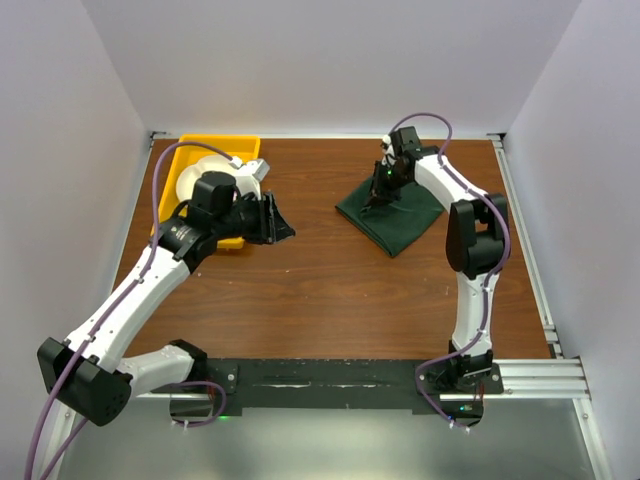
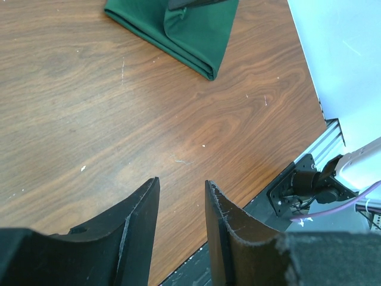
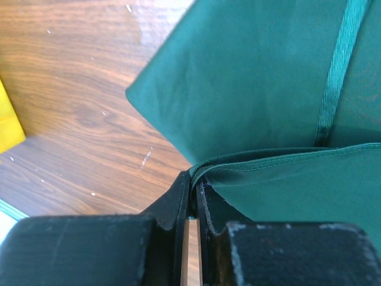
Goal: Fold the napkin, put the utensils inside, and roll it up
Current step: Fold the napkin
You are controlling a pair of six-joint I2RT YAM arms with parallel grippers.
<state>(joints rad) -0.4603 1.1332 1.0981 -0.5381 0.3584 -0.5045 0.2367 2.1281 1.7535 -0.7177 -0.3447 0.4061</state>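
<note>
Napkin (image 3: 256,77) edge in right hand (image 3: 193,180)

Top view looks down over the whole table (image 1: 330,290); both close wrist views share the napkin (image 1: 400,225).

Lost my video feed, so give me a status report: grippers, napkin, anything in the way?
Right gripper shut on napkin edge. Left gripper open, empty. Utensils not made out. Nothing else on the napkin.
</note>
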